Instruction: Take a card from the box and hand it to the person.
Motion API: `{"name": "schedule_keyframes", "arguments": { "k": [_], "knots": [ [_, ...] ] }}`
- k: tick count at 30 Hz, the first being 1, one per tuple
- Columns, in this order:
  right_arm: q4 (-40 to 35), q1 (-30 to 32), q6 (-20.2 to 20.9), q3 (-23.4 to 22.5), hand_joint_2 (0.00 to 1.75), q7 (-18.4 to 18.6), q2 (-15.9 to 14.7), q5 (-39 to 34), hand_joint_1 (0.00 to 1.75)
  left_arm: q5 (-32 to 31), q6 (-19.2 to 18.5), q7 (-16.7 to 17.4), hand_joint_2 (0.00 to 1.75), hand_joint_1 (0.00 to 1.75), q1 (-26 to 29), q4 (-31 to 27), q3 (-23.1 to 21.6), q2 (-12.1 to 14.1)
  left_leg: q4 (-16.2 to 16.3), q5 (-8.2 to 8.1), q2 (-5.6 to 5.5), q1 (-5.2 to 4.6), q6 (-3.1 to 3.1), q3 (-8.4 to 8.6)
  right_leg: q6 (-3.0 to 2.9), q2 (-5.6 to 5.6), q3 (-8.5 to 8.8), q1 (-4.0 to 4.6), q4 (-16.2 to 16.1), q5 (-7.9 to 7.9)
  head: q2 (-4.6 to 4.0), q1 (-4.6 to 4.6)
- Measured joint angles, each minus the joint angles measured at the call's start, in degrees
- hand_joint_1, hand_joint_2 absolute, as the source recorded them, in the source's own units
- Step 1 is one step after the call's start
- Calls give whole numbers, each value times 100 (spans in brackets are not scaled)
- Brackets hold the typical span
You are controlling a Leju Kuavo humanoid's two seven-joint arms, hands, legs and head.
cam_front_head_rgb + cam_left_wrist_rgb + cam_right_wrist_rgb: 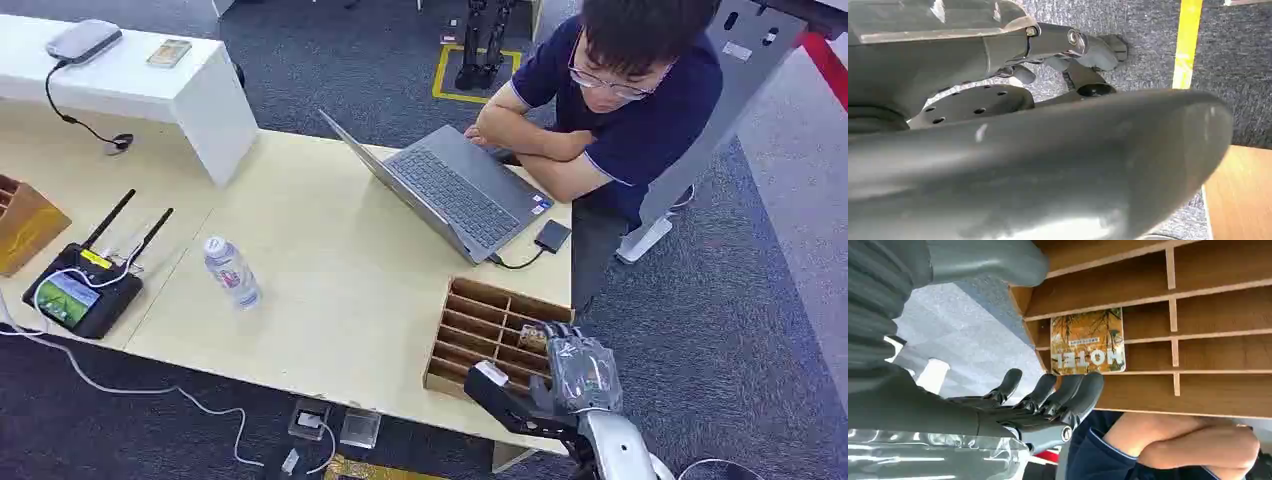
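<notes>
On the desk (330,300), the open laptop (450,190) sits just beyond the compartmented wooden box (480,325), before the person (610,110) with folded arms. A bottle (232,272) stands further left. The right hand (580,372) hovers, fingers spread and empty, over the box's right edge, partly covering the card (1087,341) in a right-end compartment. The left hand is open.

The box (490,325) is bare matt wood; its card (1087,341) looks printed and smooth. The tabletop (340,270) is pale and smooth. The right hand (580,372) wears glossy clear plastic.
</notes>
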Motion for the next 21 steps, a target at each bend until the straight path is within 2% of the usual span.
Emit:
{"name": "schedule_keyframes", "arguments": {
  "k": [10,19,21],
  "knots": [
    [28,-17,-11,0,175,0,2,-4,61,0,-2,0,0,0,0,-2,0,0,0,0,0,0,0,1,0,0,1,0,0,0,0,-2],
    [44,-44,-42,-2,175,0,2,68,70,-53,-9,0,0,0,0,-2,-2,0,0,0,0,0,0,3,0,0,2,0,0,0,0,-2],
    [46,-53,-44,-2,175,0,2,81,63,-59,-11,2,0,0,0,-2,-9,0,0,0,0,0,0,2,0,0,2,0,0,0,0,0]
  ]
}}
